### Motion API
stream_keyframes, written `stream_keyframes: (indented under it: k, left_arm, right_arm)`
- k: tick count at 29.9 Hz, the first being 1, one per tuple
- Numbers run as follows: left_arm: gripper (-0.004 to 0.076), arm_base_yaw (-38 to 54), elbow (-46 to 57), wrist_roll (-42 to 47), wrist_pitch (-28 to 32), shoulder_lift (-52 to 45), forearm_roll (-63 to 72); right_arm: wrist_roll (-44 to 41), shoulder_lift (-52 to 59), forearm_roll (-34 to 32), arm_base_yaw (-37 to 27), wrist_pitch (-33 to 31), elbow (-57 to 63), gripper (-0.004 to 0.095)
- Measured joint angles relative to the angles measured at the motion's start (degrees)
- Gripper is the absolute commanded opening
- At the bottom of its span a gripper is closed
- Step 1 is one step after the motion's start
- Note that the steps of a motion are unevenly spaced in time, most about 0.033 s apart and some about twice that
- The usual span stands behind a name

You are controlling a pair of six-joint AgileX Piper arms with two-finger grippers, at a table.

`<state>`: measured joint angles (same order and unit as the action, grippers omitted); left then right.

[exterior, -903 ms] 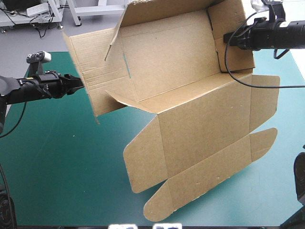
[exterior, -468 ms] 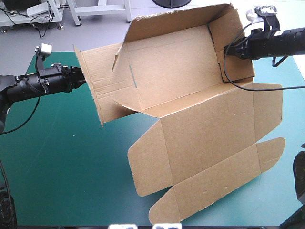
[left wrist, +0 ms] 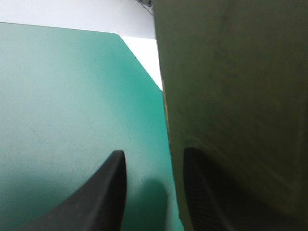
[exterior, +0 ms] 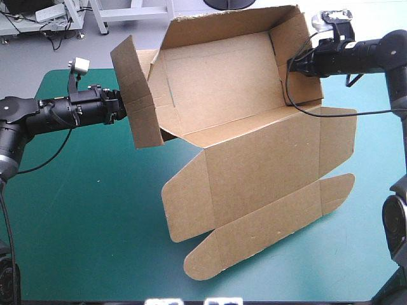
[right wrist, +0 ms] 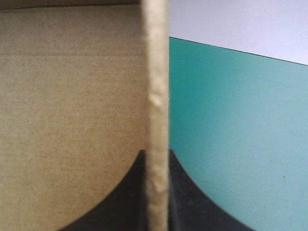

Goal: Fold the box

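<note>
box (exterior: 248,159): brown, walls half up, lid open
left gripper (left wrist: 154,153): spread, nudging end flap (exterior: 137,95)
right gripper (exterior: 294,65): pinching end wall (exterior: 302,38)
change: flap's swung inward

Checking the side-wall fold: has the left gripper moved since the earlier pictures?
Yes. The left gripper has moved inward from the table's far left corner toward the box, whose left flap now stands raised.

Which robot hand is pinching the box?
The right hand: its two black fingers are shut on a wall edge of the brown cardboard box. The left hand has fingers apart beside a flap.
</note>
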<state>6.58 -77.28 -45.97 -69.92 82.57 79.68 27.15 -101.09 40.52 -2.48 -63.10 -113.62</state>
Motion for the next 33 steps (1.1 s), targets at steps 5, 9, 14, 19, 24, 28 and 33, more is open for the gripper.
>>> stream_keyframes:
  k: [5,9,14,19,24,28,33]
  left_arm:
    - [0.0449,-0.1,0.0,-0.4,0.2,0.0,2.0]
    - [0.0459,-0.1,0.0,-0.4,0.2,0.0,2.4]
    - [0.0469,-0.1,0.0,-0.4,0.2,0.0,2.4]
    - [0.0486,-0.1,0.0,-0.4,0.2,0.0,2.4]
    - [0.0486,-0.1,0.0,-0.9,0.2,0.0,2.1]
    - [0.0485,-0.1,0.0,-0.9,1.0,0.0,-0.4]
    - [0.0485,-1.1,0.0,1.2,6.5,-0.1,-7.1]
  right_arm:
    - [-1.5,-0.8,-1.8,3.2,2.5,0.0,-0.0017]
    - [-2.2,-1.0,-3.5,5.5,5.6,0.0,-0.0017]
    - [-5.0,-1.0,-7.4,8.3,7.6,0.0,-0.0017]
    - [-10.5,-1.0,-15.3,11.4,8.4,0.0,-0.0017]
    - [-13.7,-1.0,-17.5,13.4,9.5,0.0,-0.0017]
    - [-15.2,-1.0,-18.6,14.5,10.3,0.0,-0.0016]
    - [-18.0,-1.6,-20.3,16.0,12.0,0.0,-0.0016]
